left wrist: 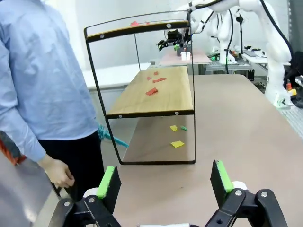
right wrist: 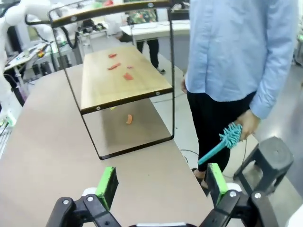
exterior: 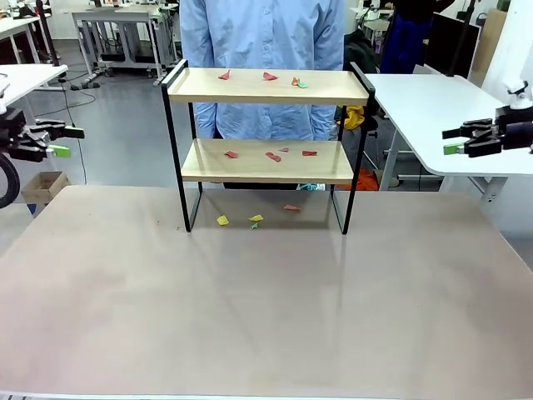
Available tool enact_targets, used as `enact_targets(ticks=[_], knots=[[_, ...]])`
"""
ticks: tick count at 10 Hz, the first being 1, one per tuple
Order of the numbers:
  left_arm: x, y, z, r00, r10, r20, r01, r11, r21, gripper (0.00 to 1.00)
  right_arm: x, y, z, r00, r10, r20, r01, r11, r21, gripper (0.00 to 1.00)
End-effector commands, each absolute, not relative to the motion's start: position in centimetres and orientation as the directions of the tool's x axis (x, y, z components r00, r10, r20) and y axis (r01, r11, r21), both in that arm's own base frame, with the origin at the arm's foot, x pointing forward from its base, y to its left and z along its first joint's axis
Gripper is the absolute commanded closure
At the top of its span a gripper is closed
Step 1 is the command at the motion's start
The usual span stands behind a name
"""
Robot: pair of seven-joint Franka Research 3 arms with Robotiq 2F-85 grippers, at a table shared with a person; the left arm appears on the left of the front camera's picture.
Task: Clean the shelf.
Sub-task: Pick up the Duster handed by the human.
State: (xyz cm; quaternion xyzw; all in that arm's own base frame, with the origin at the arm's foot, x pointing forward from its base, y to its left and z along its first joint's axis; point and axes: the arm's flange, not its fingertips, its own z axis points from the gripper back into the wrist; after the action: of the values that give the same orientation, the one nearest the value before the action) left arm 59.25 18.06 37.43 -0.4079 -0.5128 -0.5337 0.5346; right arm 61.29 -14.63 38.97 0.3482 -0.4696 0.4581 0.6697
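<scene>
Pale brown worktop [exterior: 266,317] stretches across the foreground, and the shelf [exterior: 250,88] stands upright near its far edge, with the black legs planted on the surface. Small red scraps [exterior: 270,76] lie on the top board, more red bits [exterior: 273,156] on the lower board, and yellow scraps [exterior: 222,220] sit on the worktop beneath it. The rack looks light and stiff, so a hard sweep could probably slide or tip it. The raised black rail at either end seems the safest place to steady it, while the scraps look thin, flimsy and awkward to pinch. Just behind the shelf stands a person in a light blue shirt [exterior: 262,33], whose hand [right wrist: 248,124] holds a teal brush [right wrist: 222,142] down at their side. Well apart from the rack on either side, the left claw [exterior: 65,140] and the right claw [exterior: 453,141] hover with jaws spread and nothing between the pads.
</scene>
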Motion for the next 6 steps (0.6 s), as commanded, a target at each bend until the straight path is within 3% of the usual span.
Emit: enact_targets(ticks=[1, 6], knots=[[59.2, 18.2, 36.4, -0.217, -0.079, 0.973, 0.973, 0.067, 0.222, 0.00, 61.1, -14.9, 38.5, 0.041, 0.204, 0.978, -0.955, 0.295, -0.021, 0.00], [60.0, 16.6, 35.7, -0.208, -0.012, 0.978, 0.973, 0.096, 0.208, 0.00, 60.9, -15.8, 37.1, -0.032, 0.173, 0.984, -0.948, 0.306, -0.084, 0.00]])
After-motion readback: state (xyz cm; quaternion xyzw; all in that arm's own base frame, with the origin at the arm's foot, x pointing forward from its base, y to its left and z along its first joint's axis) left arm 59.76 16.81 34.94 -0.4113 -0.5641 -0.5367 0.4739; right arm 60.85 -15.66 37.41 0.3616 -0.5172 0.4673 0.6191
